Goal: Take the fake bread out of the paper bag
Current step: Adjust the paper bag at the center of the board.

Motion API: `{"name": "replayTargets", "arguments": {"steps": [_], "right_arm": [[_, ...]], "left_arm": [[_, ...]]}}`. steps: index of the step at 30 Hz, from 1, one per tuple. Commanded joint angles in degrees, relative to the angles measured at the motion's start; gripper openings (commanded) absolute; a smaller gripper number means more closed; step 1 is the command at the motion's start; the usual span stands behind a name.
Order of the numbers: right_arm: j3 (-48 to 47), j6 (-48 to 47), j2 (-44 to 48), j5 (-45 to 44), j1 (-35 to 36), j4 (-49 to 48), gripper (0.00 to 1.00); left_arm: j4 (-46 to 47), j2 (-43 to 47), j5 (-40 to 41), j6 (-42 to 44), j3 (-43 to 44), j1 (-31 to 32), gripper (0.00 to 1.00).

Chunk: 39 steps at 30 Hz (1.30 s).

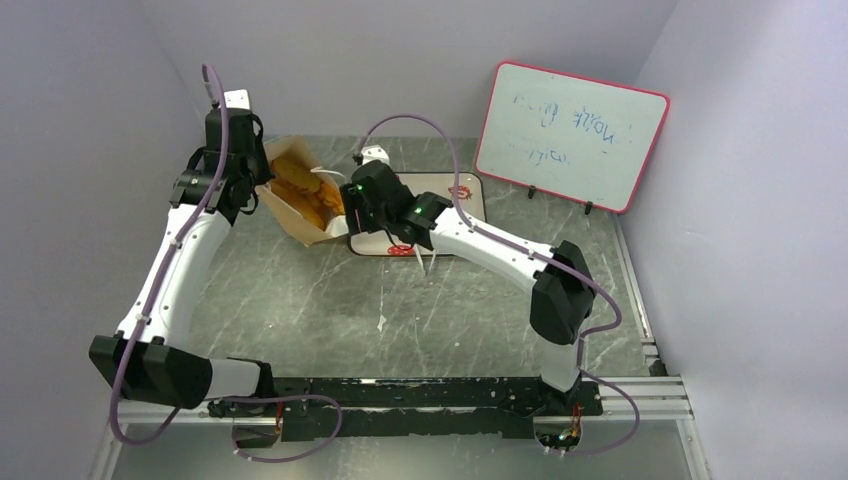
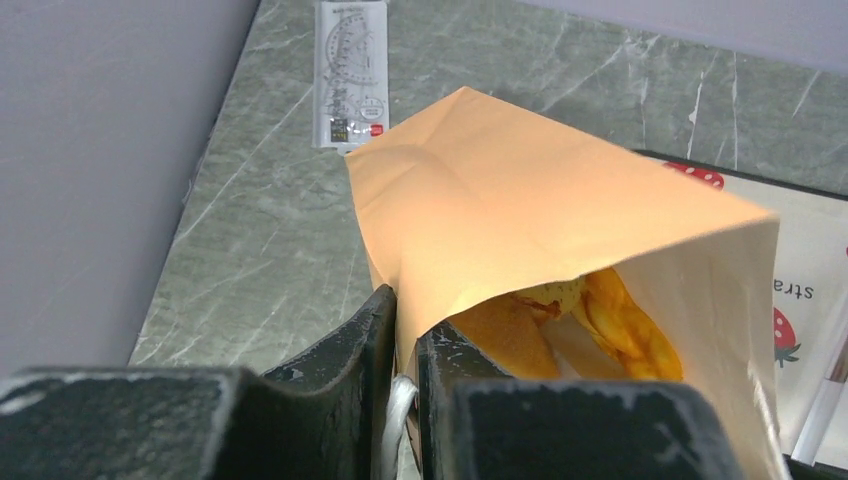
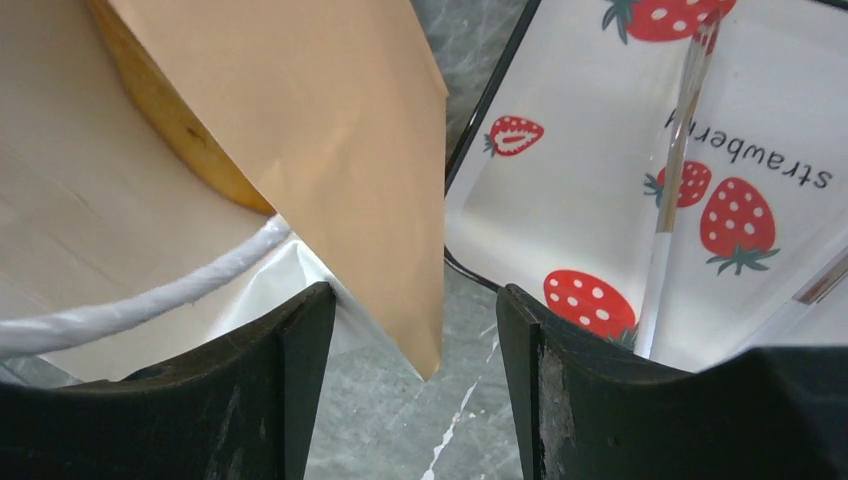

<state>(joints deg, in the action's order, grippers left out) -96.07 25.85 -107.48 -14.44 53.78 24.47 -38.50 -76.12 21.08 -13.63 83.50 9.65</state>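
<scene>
One tan paper bag (image 1: 312,232) upright at the back left of a grey marbled bench (image 1: 400,300), pinched by the left end effector (image 2: 405,320).

Just beside it on the right, one white strawberry-print tray (image 3: 580,190) carrying one pair of slim tongs (image 3: 675,150); one pink-framed whiteboard (image 1: 570,135) leaning at the back right; one packaged protractor (image 2: 350,70) near the left wall. Inside the bag, fake bread (image 1: 300,185): several golden pieces, exact count unclear. Long axis of the bag running up and down, open mouth facing up, closed bottom toward the bench. Left end effector pressed together on the mouth's rim. Right end effector (image 3: 415,300) spread, straddling the mouth's other corner beside a white cord handle (image 3: 150,300), wrist hiding part of the tray from above.
</scene>
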Motion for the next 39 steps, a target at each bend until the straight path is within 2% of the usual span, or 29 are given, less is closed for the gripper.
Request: {"name": "replayTargets", "arguments": {"steps": [1,8,13,24,28,39], "right_arm": [[3.87,-0.18,0.09,1.27,0.78,3.88,0.60],[6.19,0.06,1.08,2.51,1.81,3.82,0.61],[7.26,-0.09,1.81,2.34,2.25,3.87,0.61],[10.86,0.16,4.52,1.78,2.22,3.56,0.64],[13.14,0.62,7.10,0.67,2.13,3.35,0.65],[23.95,3.02,16.93,-5.45,0.06,3.64,0.74]], "left_arm": [[6.30,3.96,3.31,1.25,-1.61,0.76,0.07],[12.09,7.87,5.90,4.37,-3.44,1.92,0.07],[13.27,6.64,5.79,6.15,-2.47,3.41,0.07],[11.65,-2.14,16.58,14.54,1.96,16.44,0.07],[10.23,-5.83,20.02,18.18,3.65,19.38,0.07],[10.89,-8.48,16.16,15.38,3.33,19.96,0.07]]}}
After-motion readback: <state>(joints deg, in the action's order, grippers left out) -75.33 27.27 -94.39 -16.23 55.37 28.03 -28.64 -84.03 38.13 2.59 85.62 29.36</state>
